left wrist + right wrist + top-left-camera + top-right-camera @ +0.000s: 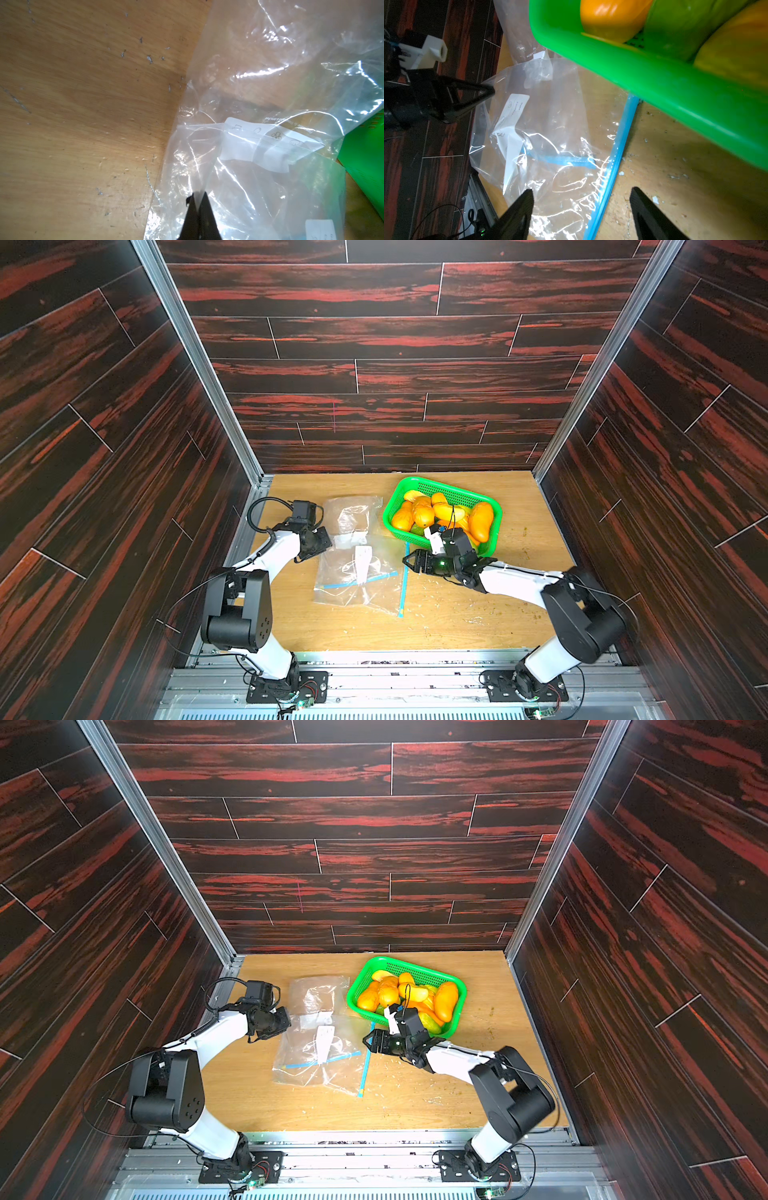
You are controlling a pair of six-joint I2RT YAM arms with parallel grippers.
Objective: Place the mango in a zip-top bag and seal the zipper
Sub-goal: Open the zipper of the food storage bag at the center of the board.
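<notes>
Plainly, the mangoes (481, 520) lie heaped in the green basket (440, 487), a rectangular plastic tray with a perforated wall and a rounded rim, toward the far right of the wooden table (478, 614). They are smooth, glossy ovals, mostly orange-yellow, with a couple of green ones along the near side. The right wrist view shows an orange one (612, 16) beside a green one, behind the basket's thick rim (654, 83).

Just left of the basket lies the zip-top bag (357, 576). It is clear, crinkled film that catches the light, with a creased white label (362, 562) and a pale blue zipper strip (404, 589) along the edge nearest the basket. A second bag (353, 510) of the same film lies beyond it, partly overlapped.

The left gripper (197, 196) has its black, pointed fingers pressed together on a pinch of the zip-top bag's film at its left side, drawn up into a peak. The right gripper (581, 193) hovers over the zipper strip (612, 166) with its fingers well apart. The table's grain is scuffed and speckled with pale crumbs.
</notes>
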